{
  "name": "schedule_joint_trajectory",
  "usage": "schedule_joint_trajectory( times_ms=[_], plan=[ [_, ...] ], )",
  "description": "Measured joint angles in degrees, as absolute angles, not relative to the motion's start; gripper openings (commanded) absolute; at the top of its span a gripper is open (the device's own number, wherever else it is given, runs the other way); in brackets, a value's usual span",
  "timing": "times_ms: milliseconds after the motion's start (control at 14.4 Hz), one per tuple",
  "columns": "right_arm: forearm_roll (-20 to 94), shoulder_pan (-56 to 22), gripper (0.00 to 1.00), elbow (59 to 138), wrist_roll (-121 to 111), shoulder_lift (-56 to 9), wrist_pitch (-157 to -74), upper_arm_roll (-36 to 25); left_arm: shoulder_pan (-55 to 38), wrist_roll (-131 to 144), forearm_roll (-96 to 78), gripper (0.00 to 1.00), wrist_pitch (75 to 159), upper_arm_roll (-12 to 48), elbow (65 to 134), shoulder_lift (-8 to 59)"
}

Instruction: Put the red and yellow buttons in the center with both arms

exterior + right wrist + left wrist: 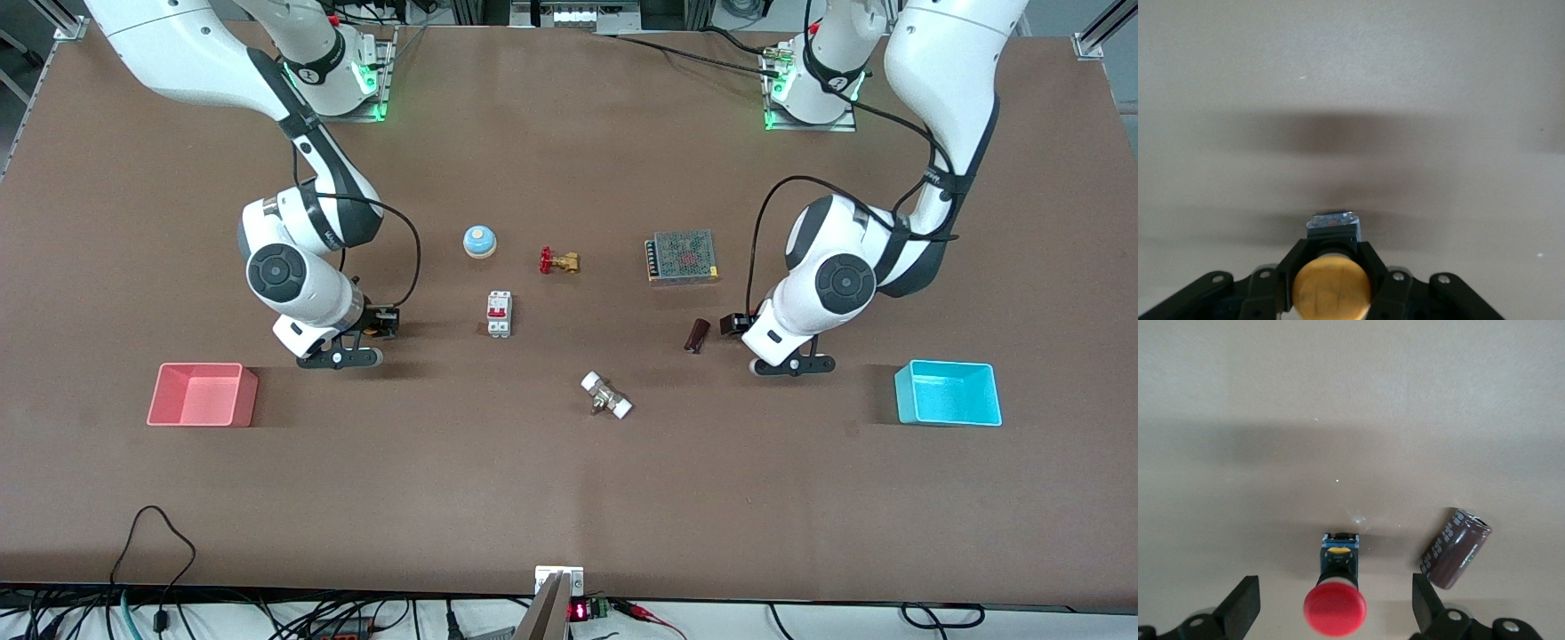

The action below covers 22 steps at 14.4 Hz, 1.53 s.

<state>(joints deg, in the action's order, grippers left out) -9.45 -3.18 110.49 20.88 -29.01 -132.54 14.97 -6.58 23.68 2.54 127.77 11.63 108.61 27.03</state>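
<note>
Right gripper (1331,280) clamped on yellow button (1331,288), low over table (569,498) near pink bin (203,395). Left gripper (1335,607) spread wide around red button (1335,611), standing beside capacitor (1455,548). Centre, then close squarely; avoid nudging capacitor.

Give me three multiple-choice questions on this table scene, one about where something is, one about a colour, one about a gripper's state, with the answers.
1. The brown capacitor lies beside which gripper?
A. left gripper
B. right gripper
C. neither

2. What colour is the bin at the left arm's end of the table?
A. pink
B. green
C. cyan

3. What are the right gripper's fingers doing?
A. spread wide
B. shut on the yellow button
C. holding a valve

Answers:
1 A, the capacitor shows in the left wrist view.
2 C, it is cyan in the front view.
3 B, the fingers press the button's body on both sides; the left gripper stands open around the red button.
</note>
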Motion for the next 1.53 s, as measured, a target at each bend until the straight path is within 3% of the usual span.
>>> schedule_joint_trajectory(
  times_ms=[348,766,905,975,1184,1532],
  plan=[
    [-9.5,-3.3,0.61,110.5,22.4,-29.4,-132.5,14.9,-6.4,22.8,2.5,1.00,124.8,11.3,107.2,23.1],
    [-9.5,-3.6,0.71,110.5,22.5,-29.7,-132.8,14.9,-3.5,15.0,2.6,1.00,107.0,10.6,92.3,21.7],
    [-9.5,-3.6,0.96,110.2,22.6,-29.7,-133.1,14.9,-3.2,13.0,2.6,1.00,100.9,10.6,86.9,21.5],
    [-9.5,-3.5,1.00,109.6,22.6,-29.6,-133.3,14.9,-2.8,12.2,2.6,1.00,97.9,10.6,84.0,21.4],
    [-6.5,-2.7,1.00,105.8,22.7,-27.4,-130.7,14.7,-1.4,11.2,2.6,1.00,93.9,10.6,80.1,19.4],
    [-1.3,1.1,1.00,100.1,19.2,-18.1,-119.0,13.8,0.5,10.9,2.6,1.00,90.5,10.6,80.9,14.9]
  ],
)
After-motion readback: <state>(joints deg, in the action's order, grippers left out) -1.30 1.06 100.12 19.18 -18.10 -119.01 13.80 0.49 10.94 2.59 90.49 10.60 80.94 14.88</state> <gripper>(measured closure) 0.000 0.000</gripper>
